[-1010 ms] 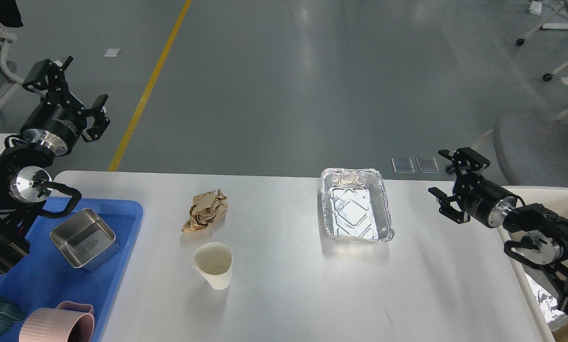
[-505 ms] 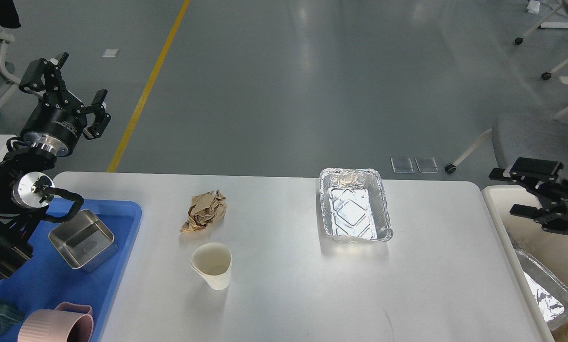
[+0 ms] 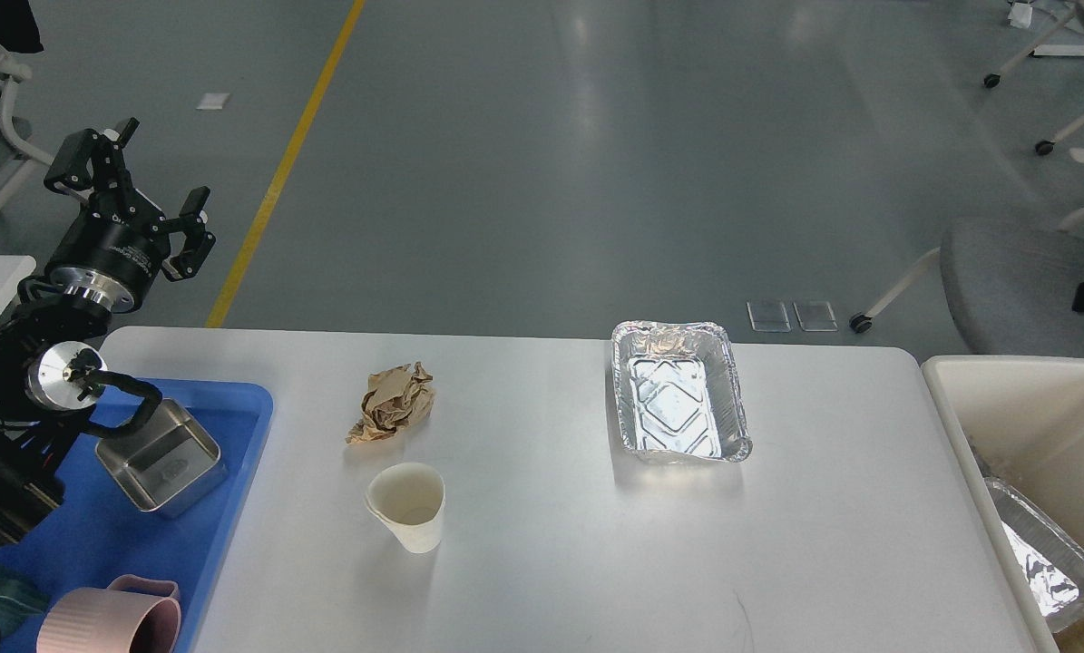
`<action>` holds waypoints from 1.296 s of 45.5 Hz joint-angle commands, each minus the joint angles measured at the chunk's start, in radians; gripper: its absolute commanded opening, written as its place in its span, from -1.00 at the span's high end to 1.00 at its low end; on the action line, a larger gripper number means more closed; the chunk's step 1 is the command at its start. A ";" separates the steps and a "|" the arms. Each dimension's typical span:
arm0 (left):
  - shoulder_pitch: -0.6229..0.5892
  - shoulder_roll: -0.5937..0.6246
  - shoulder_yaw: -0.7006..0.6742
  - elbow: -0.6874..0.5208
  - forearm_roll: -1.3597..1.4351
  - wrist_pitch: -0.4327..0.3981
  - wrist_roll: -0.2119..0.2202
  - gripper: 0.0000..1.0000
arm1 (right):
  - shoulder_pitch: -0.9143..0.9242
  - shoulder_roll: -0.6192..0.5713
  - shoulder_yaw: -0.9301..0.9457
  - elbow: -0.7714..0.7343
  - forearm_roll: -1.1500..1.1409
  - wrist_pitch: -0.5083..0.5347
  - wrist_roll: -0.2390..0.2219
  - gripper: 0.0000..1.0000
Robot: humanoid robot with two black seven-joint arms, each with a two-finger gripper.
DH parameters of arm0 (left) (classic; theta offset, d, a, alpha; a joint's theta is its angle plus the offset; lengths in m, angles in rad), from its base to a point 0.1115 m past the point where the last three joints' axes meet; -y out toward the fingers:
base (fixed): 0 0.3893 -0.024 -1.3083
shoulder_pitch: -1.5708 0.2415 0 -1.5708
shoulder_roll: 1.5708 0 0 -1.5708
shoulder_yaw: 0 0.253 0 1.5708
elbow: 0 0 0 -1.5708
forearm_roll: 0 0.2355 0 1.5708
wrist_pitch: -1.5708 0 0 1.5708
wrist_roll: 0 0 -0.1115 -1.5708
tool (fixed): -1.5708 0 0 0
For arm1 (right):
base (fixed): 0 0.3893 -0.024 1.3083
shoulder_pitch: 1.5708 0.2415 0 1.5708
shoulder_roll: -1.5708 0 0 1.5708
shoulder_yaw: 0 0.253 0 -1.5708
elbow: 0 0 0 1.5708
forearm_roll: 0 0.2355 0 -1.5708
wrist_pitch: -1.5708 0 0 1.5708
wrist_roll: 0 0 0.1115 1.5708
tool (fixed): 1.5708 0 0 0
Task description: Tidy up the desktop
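The desktop (image 3: 542, 544) runs lengthwise left-right (foil tray (image 3: 679, 392) crosswise).

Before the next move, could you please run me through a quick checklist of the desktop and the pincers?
1. Left pincer open and holding nothing: ok.
2. Right pincer in view: not ok, out of frame.
3. Desktop tidy: not ok; crumpled brown paper, paper cup and foil tray remain on it.
4. Paper cup upright: ok.
5. Cream bin has room: ok; one foil tray inside.
6. Cup contents: cannot tell.
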 commanded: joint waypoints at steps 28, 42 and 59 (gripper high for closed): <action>0.038 0.002 0.010 0.000 0.003 0.001 0.007 -0.94 | -0.232 0.626 -0.103 -0.188 -0.122 -0.244 -0.119 -1.00; 0.064 0.023 0.007 0.000 0.003 0.003 0.010 -0.94 | -0.200 1.176 -0.162 -0.540 -0.021 -0.505 -0.261 -1.00; 0.081 0.025 0.006 -0.001 0.003 0.006 0.010 -0.94 | -0.201 1.400 -0.162 -0.716 -0.021 -0.675 -0.296 -1.00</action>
